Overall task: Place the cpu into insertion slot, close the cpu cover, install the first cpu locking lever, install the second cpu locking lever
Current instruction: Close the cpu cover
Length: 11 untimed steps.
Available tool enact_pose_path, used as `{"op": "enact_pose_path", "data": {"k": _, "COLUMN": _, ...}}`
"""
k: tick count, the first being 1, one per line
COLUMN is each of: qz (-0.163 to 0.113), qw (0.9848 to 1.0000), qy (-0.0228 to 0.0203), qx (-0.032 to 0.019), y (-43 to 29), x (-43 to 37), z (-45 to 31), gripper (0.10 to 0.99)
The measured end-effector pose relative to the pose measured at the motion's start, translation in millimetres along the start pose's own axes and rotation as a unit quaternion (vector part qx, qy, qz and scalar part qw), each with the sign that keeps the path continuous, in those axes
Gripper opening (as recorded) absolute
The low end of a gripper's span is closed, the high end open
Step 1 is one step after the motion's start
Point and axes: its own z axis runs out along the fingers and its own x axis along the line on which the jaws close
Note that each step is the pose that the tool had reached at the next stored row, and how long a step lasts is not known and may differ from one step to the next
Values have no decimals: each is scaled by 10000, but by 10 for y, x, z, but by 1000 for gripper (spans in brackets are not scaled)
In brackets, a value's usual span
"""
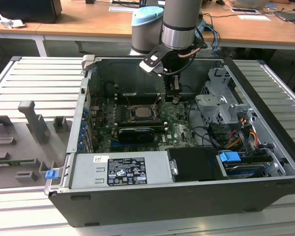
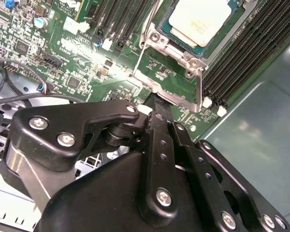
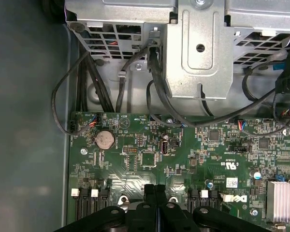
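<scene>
The cpu lies flat in the insertion slot, pale metal top up, inside the open computer case. The silvery cpu cover frames it and looks lowered around it. A thin metal lever slants up at the socket's edge. My gripper hangs just above the green board, a short way to the exterior view's right of the socket. It is shut, fingers pressed together with nothing between them.
A metal drive cage with black cables stands beyond the gripper. Black memory slots flank the socket. A black finned card and the power supply sit nearer the case front. A coin battery lies on the board.
</scene>
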Motion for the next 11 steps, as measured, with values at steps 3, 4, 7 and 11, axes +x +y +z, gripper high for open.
{"op": "enact_pose_path", "data": {"k": 3, "qz": 0, "qw": 10000, "qy": 0, "qx": 0, "y": -15, "x": 1, "z": 1, "gripper": 106}}
{"op": "enact_pose_path", "data": {"k": 4, "qz": 0, "qw": 10000, "qy": 1, "qx": 0, "y": -20, "x": 1, "z": 1, "gripper": 106}}
{"op": "enact_pose_path", "data": {"k": 7, "qz": 0, "qw": 10000, "qy": 2, "qx": 0, "y": -49, "x": 2, "z": 4, "gripper": 106}}
{"op": "enact_pose_path", "data": {"k": 11, "qz": -1, "qw": 10000, "qy": 1, "qx": 0, "y": -103, "x": 3, "z": 7, "gripper": 106}}
